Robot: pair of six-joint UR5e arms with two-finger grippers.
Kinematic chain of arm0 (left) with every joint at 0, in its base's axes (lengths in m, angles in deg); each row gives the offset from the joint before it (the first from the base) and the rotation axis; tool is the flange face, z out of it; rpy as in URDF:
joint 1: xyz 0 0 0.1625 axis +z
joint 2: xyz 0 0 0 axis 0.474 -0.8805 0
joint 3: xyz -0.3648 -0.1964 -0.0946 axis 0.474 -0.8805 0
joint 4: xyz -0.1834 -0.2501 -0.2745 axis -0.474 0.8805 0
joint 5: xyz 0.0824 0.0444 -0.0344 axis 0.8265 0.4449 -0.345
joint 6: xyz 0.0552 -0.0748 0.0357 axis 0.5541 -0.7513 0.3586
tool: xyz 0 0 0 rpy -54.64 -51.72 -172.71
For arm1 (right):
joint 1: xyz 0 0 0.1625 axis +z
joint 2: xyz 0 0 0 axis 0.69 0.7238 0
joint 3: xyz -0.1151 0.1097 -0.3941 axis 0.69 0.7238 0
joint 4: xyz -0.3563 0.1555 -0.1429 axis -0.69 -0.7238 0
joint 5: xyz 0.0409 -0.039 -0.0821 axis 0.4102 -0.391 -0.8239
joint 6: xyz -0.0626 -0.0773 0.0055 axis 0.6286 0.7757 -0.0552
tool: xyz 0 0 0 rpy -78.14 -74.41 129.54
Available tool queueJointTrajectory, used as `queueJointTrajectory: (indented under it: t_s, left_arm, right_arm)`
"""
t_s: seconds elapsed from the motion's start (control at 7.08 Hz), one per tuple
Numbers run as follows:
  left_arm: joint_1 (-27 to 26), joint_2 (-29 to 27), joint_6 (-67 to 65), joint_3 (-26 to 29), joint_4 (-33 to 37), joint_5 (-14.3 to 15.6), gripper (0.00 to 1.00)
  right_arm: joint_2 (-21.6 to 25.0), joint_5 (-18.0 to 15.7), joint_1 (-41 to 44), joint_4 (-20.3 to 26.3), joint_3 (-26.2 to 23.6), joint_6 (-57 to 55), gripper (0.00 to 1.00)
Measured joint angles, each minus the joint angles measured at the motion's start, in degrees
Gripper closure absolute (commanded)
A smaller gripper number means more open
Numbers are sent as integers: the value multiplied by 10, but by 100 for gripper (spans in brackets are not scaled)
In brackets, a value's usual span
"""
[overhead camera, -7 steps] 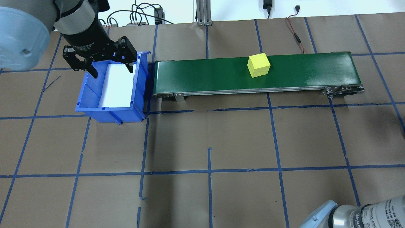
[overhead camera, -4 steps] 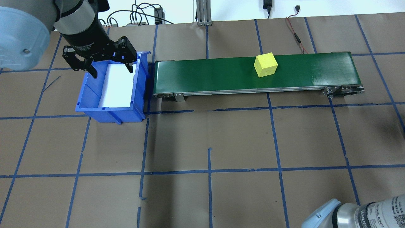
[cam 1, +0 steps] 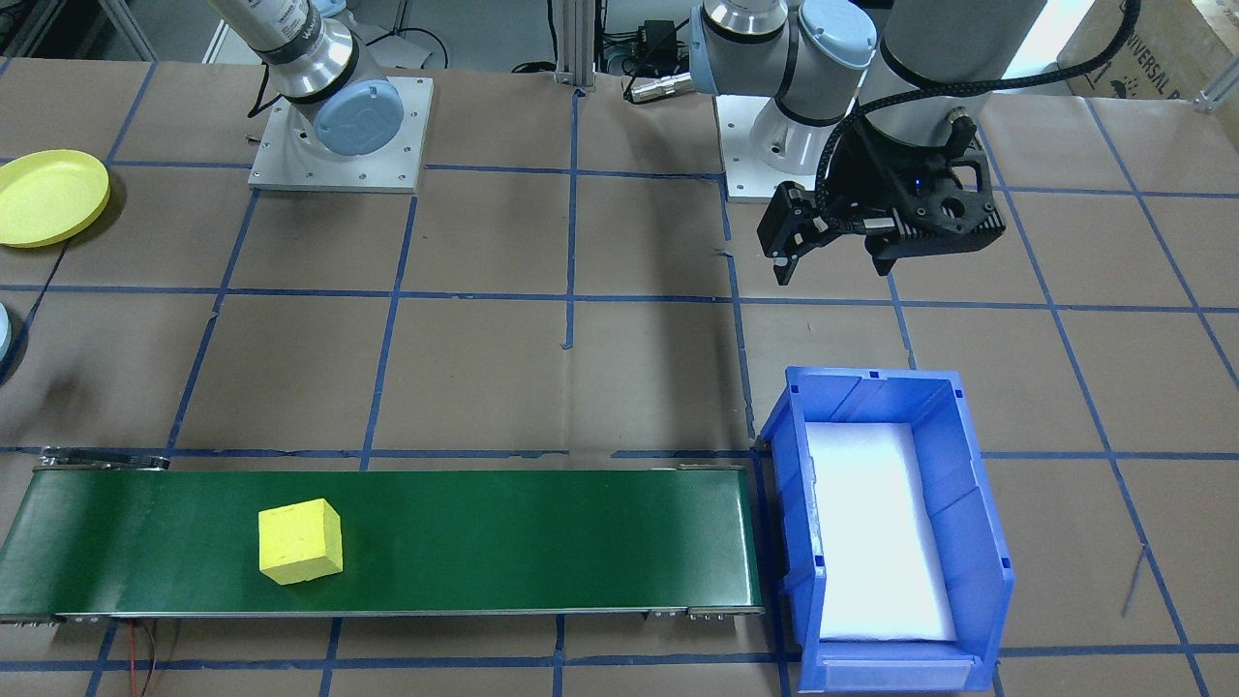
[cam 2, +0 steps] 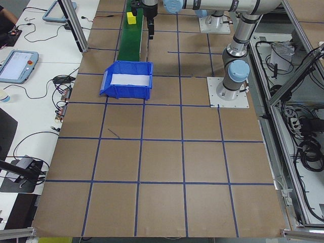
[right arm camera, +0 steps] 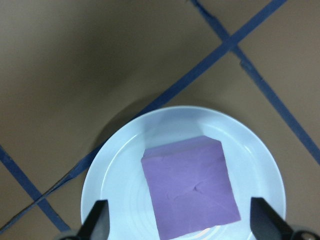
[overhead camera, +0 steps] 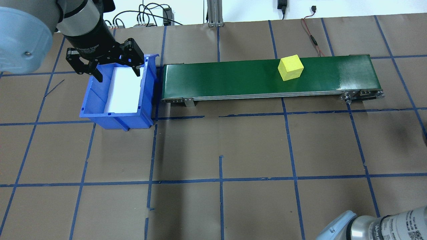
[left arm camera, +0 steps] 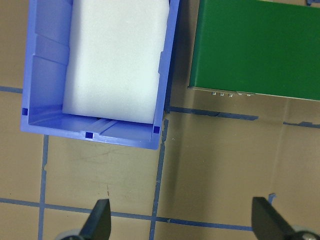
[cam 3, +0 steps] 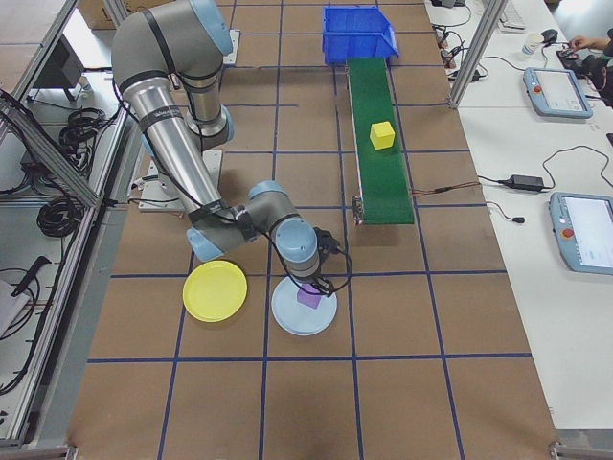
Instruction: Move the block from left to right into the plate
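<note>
A yellow block (overhead camera: 291, 68) (cam 1: 300, 542) (cam 3: 382, 135) rides on the green conveyor belt (overhead camera: 233, 76) (cam 1: 503, 542), towards its right end in the overhead view. My left gripper (overhead camera: 118, 76) (left arm camera: 182, 220) hangs open over the far end of the blue bin (overhead camera: 90, 100) (left arm camera: 45, 75), holding nothing. My right gripper (right arm camera: 182, 222) (cam 3: 311, 283) is open just above a purple block (right arm camera: 190, 187) (cam 3: 308, 297) that lies on a light-blue plate (right arm camera: 115, 190) (cam 3: 287, 321). A yellow plate (cam 3: 215, 290) (cam 1: 48, 196) sits beside it, with nothing on it.
The blue bin holds a white foam pad (overhead camera: 123, 90) and butts against the conveyor's left end. Cables (overhead camera: 310, 33) run past the belt's far side. Tablets and wires lie on the side benches (cam 3: 565, 96). Blue tape lines cross the brown table.
The yellow block has travelled to the right along the belt. The left arm has stayed still over the bin.
</note>
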Motion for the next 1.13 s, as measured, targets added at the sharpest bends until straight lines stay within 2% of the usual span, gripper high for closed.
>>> queueJointTrajectory:
  t_s: [0.28,0.56,1.13]
  left_arm:
    - [0,0,0,0,0,-1,0]
    - [0,0,0,0,0,0,0]
    - [1,0,0,0,-1,2,0]
  right_arm:
    - [9,-6,101,4,17,3,1]
    - [2,-6,175,2,24,69,1]
    - [-40,0,255,-10,74,150,0]
